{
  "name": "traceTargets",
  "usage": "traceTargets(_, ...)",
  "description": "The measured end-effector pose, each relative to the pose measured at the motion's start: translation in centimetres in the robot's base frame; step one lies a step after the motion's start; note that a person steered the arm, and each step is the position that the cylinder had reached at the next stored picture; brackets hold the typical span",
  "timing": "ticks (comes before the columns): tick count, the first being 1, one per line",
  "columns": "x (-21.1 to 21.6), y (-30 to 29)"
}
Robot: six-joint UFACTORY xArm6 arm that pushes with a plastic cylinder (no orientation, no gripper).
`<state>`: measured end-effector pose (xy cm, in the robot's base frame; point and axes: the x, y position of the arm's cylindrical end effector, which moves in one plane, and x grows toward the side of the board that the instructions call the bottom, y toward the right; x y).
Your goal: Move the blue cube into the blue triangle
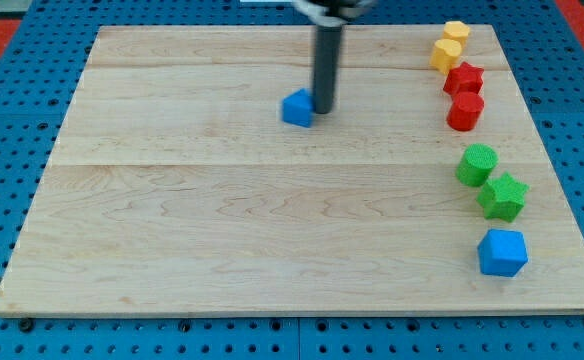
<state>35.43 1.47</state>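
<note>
The blue cube (501, 252) sits near the view's lower right corner of the wooden board (222, 230). The blue triangle (297, 107) lies in the upper middle of the board. My tip (324, 109) rests on the board right beside the triangle, touching its right side. The dark rod rises from there to the view's top. The cube is far from my tip, down and to the right.
Along the right side stand two yellow blocks (448, 46), a red star-like block (464, 78), a red cylinder (465, 111), a green cylinder (477, 164) and a green star (503, 196). A blue pegboard surrounds the board.
</note>
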Motion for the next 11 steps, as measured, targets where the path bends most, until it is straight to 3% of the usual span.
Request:
traceTargets(1,10.8,4.2)
traceTargets(2,22.1,12.1)
traceTargets(3,26.4,16.7)
traceTargets(4,23.7,23.7)
traceTargets(5,22.5,19.6)
traceTargets(6,20.6,8.2)
traceTargets(8,10.3,-1.3)
traceTargets(9,6.0,-1.3)
traceTargets(10,5.8,3.6)
traceTargets(11,5.6,14.3)
